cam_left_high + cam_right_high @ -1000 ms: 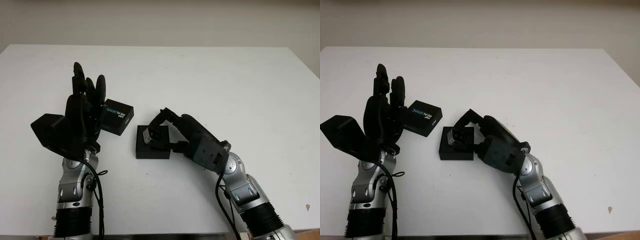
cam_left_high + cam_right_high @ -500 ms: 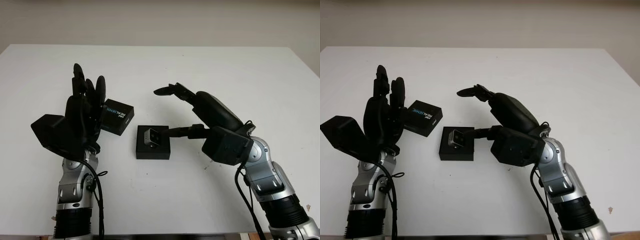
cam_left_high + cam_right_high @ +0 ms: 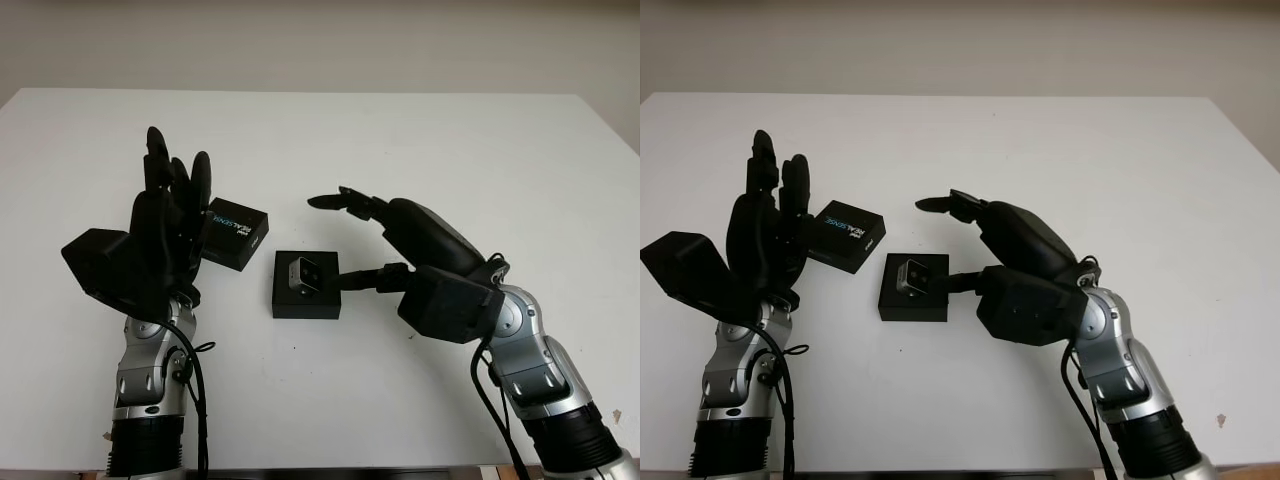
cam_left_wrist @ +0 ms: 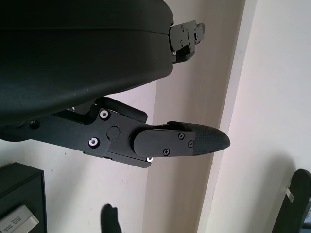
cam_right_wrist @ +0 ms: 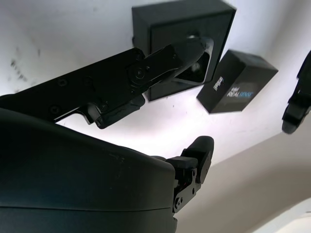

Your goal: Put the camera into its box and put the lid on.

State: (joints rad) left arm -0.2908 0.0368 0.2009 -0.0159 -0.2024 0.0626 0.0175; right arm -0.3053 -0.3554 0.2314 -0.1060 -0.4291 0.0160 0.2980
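A small silver camera (image 3: 303,273) sits inside the open black box (image 3: 306,297) near the middle of the white table. The black lid (image 3: 236,233), printed with blue and white letters, lies just left of the box, tilted. My right hand (image 3: 362,243) is open, hovering to the right of the box, one finger stretched over its right edge and the others raised behind it. My left hand (image 3: 172,200) is open and upright, left of the lid, holding nothing. The right wrist view shows the box (image 5: 181,39), camera and lid (image 5: 236,81) beyond my fingers (image 5: 201,155).
The white table (image 3: 420,140) stretches wide behind and to the right of the box. Its far edge meets a pale wall. My two forearms rise from the near edge.
One second ago my right hand was closed over the camera in the box. It has let go, lifted and drawn back to the right, then sunk slightly. The left hand stayed still.
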